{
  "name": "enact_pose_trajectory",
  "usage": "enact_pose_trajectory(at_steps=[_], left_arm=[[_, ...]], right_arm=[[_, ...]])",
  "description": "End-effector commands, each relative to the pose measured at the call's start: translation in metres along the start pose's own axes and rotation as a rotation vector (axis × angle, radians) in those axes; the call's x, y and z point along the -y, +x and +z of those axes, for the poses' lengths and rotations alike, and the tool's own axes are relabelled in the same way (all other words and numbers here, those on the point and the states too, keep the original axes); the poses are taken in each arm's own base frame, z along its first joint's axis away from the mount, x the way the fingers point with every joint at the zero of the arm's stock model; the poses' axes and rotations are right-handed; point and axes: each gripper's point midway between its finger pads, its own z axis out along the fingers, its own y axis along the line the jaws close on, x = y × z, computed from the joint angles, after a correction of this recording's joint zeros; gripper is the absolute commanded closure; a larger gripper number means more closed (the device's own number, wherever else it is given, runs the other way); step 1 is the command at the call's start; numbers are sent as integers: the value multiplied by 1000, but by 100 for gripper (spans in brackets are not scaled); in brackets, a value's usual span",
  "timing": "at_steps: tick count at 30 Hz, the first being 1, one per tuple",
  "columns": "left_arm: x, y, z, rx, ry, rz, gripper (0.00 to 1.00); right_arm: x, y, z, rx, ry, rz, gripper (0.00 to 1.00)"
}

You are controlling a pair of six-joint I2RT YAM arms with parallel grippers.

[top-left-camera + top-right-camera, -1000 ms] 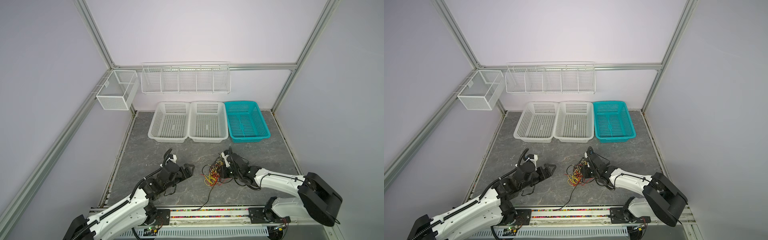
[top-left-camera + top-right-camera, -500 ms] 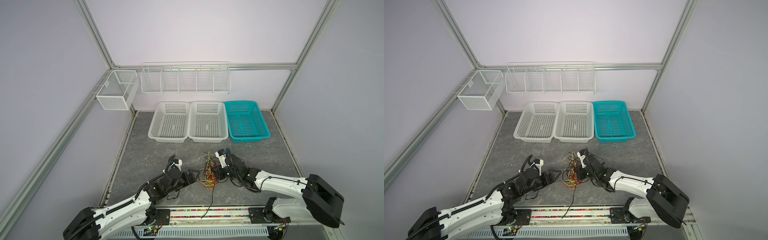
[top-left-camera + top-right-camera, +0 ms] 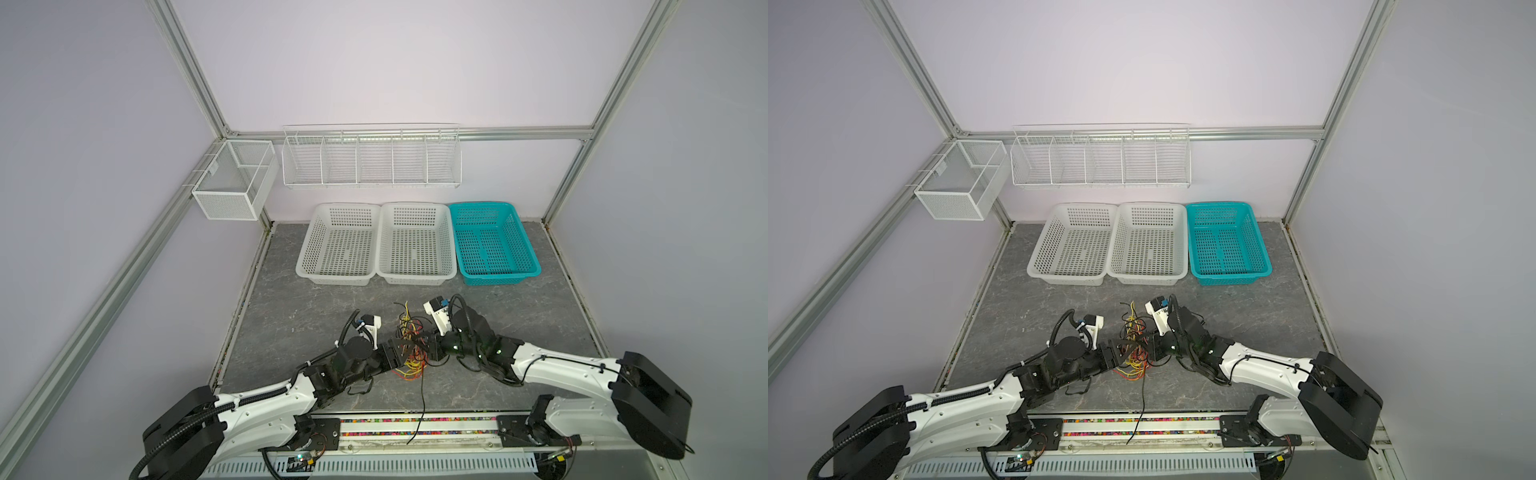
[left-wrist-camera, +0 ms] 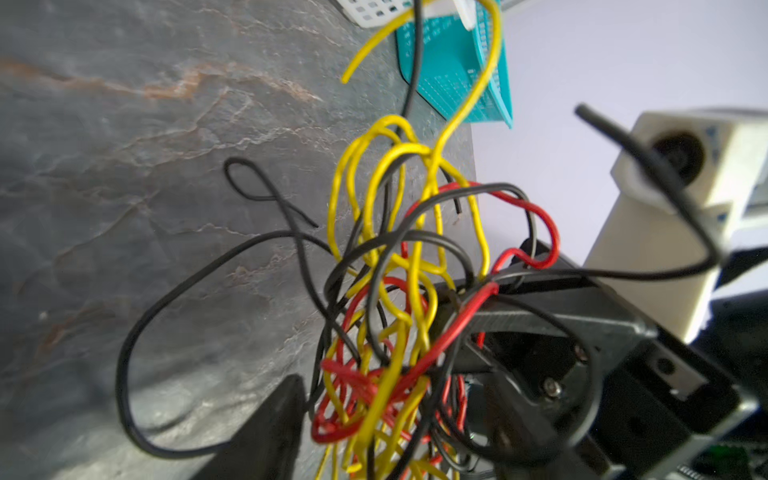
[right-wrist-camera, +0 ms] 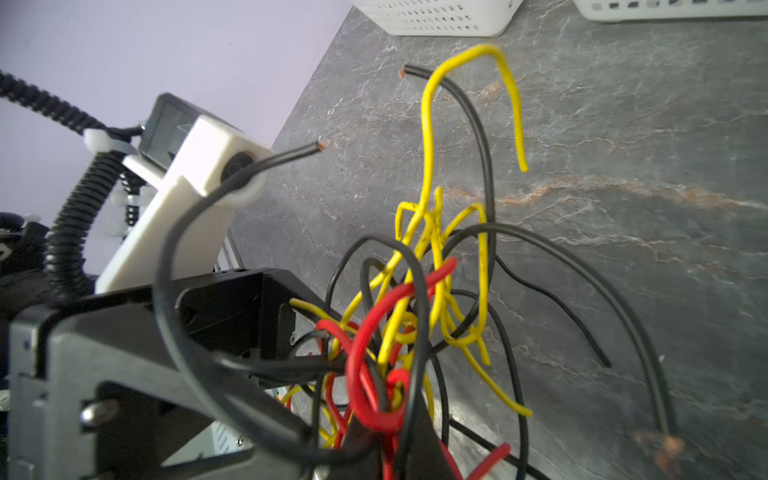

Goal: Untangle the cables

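Both top views | cables (image 3: 411, 362) tangled | left jaws apart | right jaws clamped on cables

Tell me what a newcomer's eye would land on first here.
A red, yellow and black tangle of cables is front and centre, between the left gripper and right gripper. Behind, a teal basket stands out beside two white baskets.

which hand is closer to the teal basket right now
Right. The right hand grips the cables from the side toward the teal basket; the left hand is across the cables, farther off.
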Motion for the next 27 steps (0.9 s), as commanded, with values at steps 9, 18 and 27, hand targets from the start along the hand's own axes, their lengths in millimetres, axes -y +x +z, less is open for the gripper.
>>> enact_pose_trajectory(at_steps=[9, 18, 27], left_arm=[[9, 1, 1, 12, 40, 9, 86], [6, 0, 3, 4, -6, 18, 100], [-1, 0, 2, -3, -70, 35, 100]], right_arm=[[-14, -14, -26, 57, 27, -51, 93], [2, -10, -45, 57, 137, -47, 69], [-1, -8, -70, -4, 196, -42, 60]])
